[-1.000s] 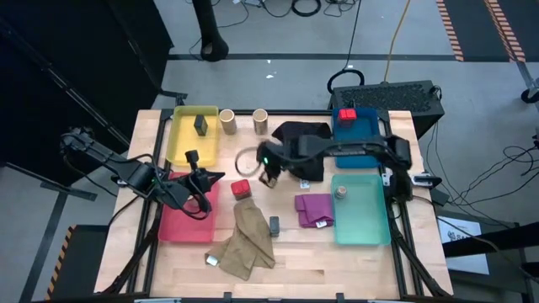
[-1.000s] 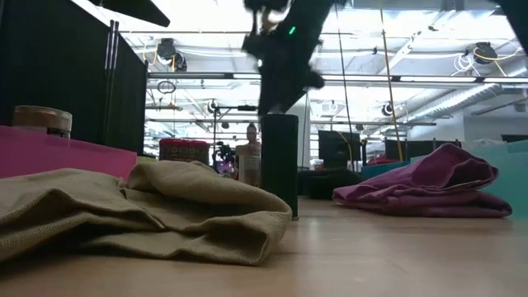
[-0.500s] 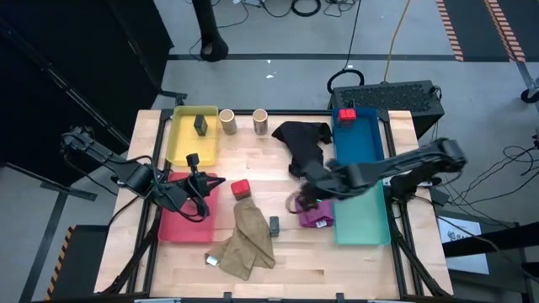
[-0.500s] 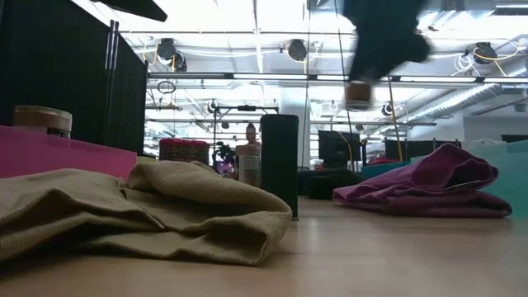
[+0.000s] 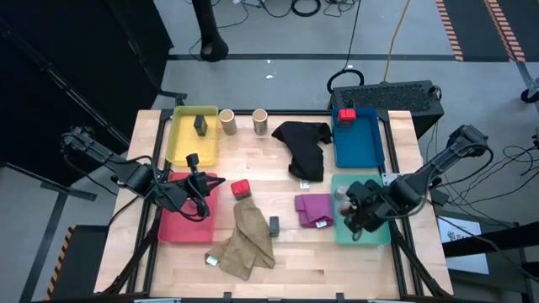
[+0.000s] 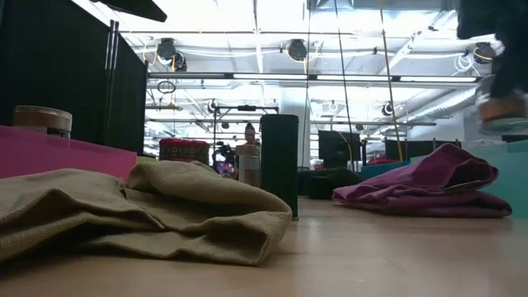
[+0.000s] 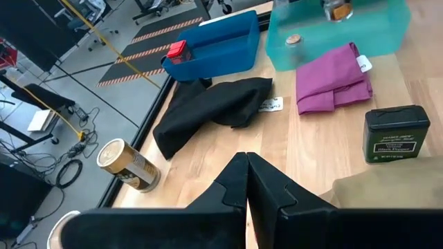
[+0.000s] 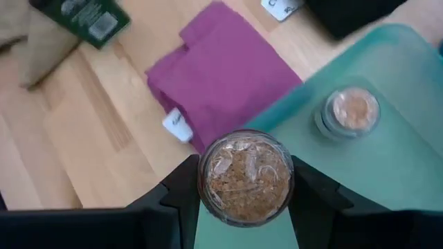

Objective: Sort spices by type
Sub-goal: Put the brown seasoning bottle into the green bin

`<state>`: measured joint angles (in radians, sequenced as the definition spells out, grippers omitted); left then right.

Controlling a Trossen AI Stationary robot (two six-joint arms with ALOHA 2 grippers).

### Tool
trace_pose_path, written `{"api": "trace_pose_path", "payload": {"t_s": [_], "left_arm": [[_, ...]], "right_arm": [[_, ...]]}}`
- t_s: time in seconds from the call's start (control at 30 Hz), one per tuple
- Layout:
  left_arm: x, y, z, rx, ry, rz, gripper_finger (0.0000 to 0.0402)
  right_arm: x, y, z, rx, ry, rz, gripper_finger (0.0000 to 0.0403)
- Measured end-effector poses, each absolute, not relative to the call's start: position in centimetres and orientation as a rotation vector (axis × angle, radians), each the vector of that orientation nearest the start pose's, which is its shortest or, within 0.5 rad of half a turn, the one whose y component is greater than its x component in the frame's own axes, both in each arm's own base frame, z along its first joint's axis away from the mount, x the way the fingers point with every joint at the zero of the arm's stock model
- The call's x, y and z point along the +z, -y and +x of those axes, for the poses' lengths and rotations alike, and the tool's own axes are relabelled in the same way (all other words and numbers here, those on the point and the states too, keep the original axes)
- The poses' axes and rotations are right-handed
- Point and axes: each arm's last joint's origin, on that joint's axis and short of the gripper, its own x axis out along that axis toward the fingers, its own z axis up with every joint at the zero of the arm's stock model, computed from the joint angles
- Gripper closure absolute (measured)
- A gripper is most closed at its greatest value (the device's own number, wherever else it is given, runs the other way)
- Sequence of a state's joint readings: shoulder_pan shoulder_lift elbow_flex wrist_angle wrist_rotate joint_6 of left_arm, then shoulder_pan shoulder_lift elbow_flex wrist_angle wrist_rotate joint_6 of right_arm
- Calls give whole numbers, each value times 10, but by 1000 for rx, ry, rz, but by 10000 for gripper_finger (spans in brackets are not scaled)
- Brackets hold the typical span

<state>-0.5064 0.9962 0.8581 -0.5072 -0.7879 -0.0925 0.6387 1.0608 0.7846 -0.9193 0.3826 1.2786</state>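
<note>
Right gripper [image 8: 246,207] grasps a small round jar [image 8: 246,181] (upright, mouth up) above the teal tray [image 8: 387,166], directly beneath; a matching jar [image 8: 348,112] sits just beyond. Left gripper [image 7: 247,181], clenched empty, waits farther off.

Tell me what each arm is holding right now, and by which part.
The right gripper holds a small round spice jar by its sides, above the teal tray. The left gripper is shut and holds nothing.

- Trays: yellow tray [image 5: 190,147], red tray [image 5: 180,225], blue tray [image 5: 357,150], teal tray [image 5: 377,234].
- Cloths: black cloth [image 5: 305,148], purple cloth [image 5: 313,209], khaki cloth [image 5: 247,244].
- Held jar [image 8: 246,178]: clear, tan-brown contents.
- Counter [image 5: 257,160]: pale wood.
</note>
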Motion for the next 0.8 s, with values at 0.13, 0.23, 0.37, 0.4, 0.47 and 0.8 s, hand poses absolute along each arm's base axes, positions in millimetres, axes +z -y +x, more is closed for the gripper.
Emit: {"api": "trace_pose_path", "payload": {"t_s": [0.13, 0.23, 0.37, 0.4, 0.47, 0.8], "left_arm": [[298, 78, 183, 294, -502, 301, 393], [298, 78, 183, 294, -502, 301, 393], [298, 78, 183, 295, -502, 301, 393], [298, 78, 183, 295, -502, 301, 393], [298, 78, 183, 294, -502, 301, 393], [298, 78, 183, 295, -502, 300, 393]], "right_arm": [[235, -102, 137, -476, -1009, 571, 254], [229, -103, 131, -609, -1023, 620, 254], [217, -105, 133, -764, -982, 797, 254], [214, -108, 135, -765, -960, 849, 254], [209, -112, 141, -779, -925, 927, 254], [175, -124, 156, -997, -913, 941, 254]]}}
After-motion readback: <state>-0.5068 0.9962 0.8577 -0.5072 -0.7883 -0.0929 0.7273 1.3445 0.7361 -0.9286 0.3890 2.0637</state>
